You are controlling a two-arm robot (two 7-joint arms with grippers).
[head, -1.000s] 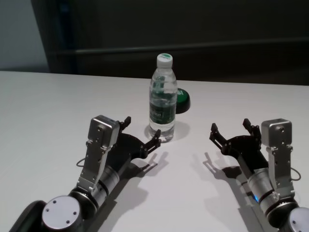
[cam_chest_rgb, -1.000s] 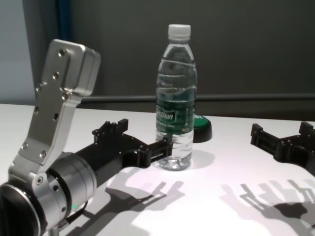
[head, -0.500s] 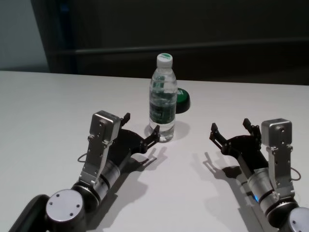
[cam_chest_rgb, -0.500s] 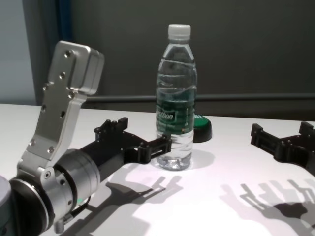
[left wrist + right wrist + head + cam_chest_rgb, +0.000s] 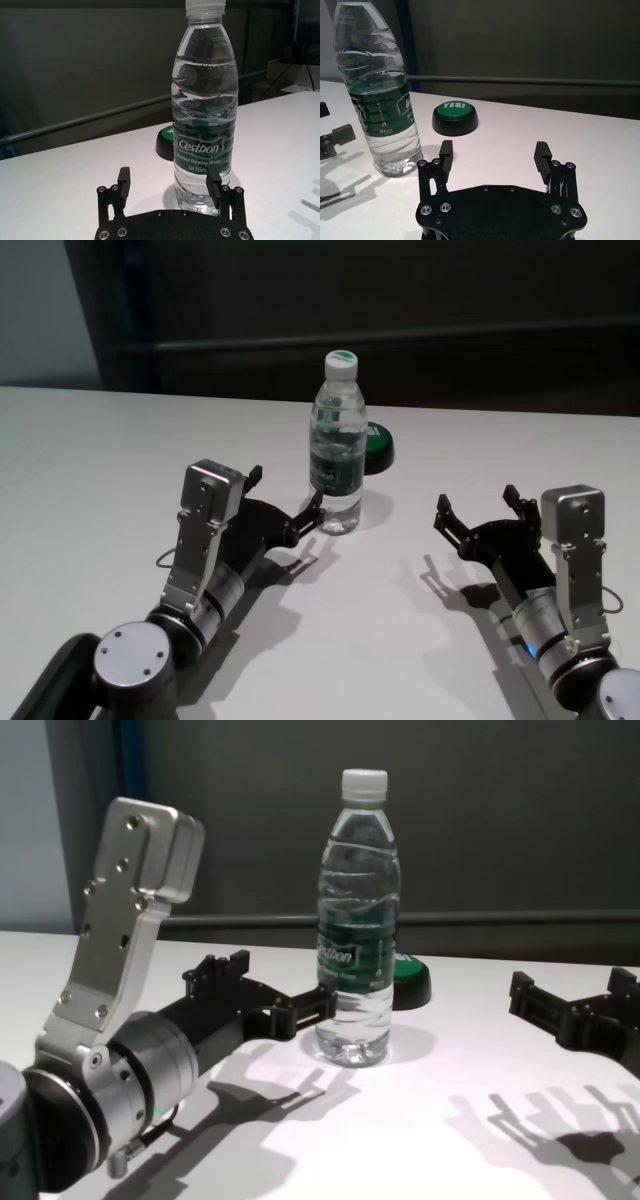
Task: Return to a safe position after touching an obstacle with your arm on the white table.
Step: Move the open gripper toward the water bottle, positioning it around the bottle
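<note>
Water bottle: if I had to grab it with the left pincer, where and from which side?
Grip the water bottle at its green label band, coming in level from the robot's near-left side. It stands upright and tall, and the open left pincer is already beside its base.

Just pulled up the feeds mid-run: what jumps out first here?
The tall clear water bottle stands upright mid-table on the white table, with the left tool open right at its base, one finger beside the bottle's lower part. A low black-and-green button marked YES sits just behind the bottle. The right tool hovers open, off to the right and apart from everything.
</note>
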